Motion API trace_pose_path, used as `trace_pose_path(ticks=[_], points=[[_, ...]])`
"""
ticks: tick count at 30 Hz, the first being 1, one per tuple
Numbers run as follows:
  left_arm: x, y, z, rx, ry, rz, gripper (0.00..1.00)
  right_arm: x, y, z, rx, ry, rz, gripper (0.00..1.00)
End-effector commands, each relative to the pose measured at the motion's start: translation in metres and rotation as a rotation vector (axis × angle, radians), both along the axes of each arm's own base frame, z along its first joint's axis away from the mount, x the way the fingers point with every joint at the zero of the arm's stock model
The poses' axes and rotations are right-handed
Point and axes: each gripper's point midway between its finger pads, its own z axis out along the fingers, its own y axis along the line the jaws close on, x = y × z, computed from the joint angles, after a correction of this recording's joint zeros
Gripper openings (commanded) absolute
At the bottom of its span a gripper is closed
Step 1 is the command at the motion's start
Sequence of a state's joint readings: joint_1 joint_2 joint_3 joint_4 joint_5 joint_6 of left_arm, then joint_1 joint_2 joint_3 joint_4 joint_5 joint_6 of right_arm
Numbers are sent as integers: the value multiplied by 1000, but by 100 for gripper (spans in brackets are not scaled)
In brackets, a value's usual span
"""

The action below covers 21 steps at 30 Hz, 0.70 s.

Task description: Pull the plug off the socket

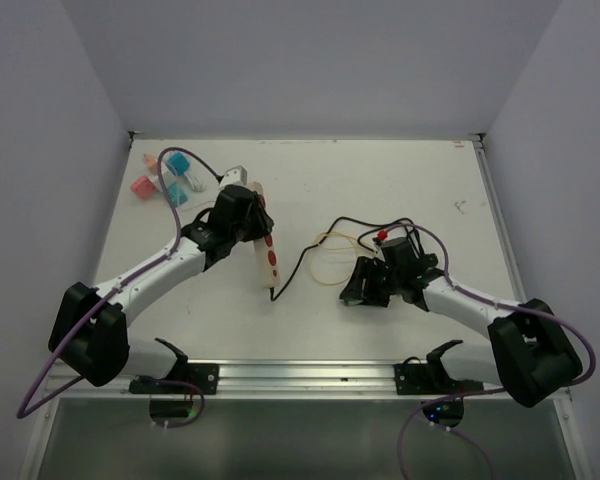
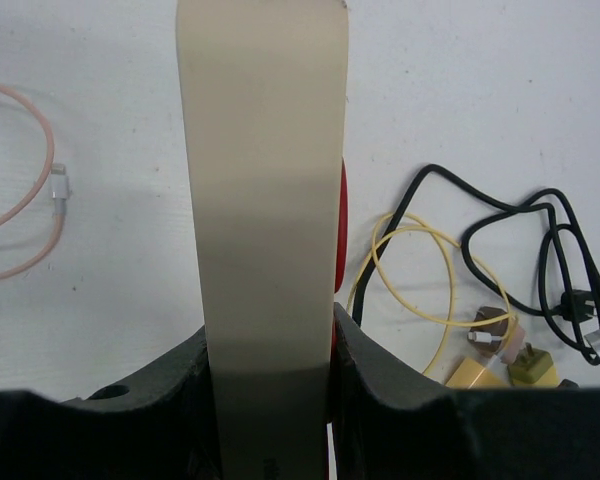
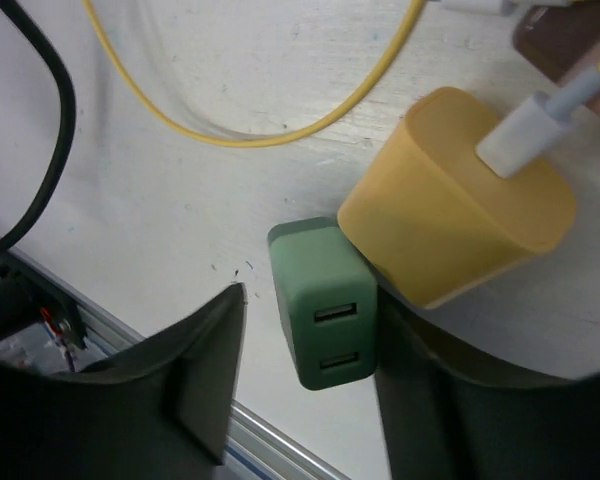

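1. Right gripper [image 3: 308, 335] stands open, its jaws straddling the green plug [image 3: 325, 315], which lies on the table [image 3: 160, 220], touching a yellow charger [image 3: 455, 200] at its 1 o'clock.
2. Left gripper [image 2: 270, 350] clamps the socket strip [image 2: 265, 180], at the plug's 9 o'clock, well apart.
3. Seemingly unplugged already: lift straight up, nudging nothing.

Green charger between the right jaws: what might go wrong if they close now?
The yellow charger touches the green charger, so the right jaws might catch or shove it too. The green charger sits nearer one finger than the other, so it may twist as they close. The yellow cable and black cable loop close by and could snag on a pull.
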<state>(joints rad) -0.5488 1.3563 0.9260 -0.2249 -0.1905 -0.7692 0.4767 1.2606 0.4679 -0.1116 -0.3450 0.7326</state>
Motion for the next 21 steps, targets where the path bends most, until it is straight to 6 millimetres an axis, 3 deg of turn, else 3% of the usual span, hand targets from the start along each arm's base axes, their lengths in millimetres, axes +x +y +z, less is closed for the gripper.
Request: trace_pose_path(ticks=[1,3,6,11,16,18,19,21], points=[[23,-13,43,-61,-121,-23,0,6,-13,11,-68,-54,-12,63],[22,-17,41,-76,-109,-33,0,14,-19,25,-102,-115,-12,77],[18,-21,33,-103,-86,-45,0,22,-20,54,-110,-196,9,87],[10,-27,21,-149,-58,-63,0,33,-5,108,-21,-352,60,91],[2,-31,11,-194,-36,-72,0,36,38,155,129,-465,145,96],[-1,-30,9,-206,-31,-67,0,36,57,158,154,-466,172,99],[0,-31,10,-214,-35,-66,0,33,75,170,191,-503,209,99],[-3,-32,12,-231,-35,-68,0,32,96,166,215,-481,238,99]])
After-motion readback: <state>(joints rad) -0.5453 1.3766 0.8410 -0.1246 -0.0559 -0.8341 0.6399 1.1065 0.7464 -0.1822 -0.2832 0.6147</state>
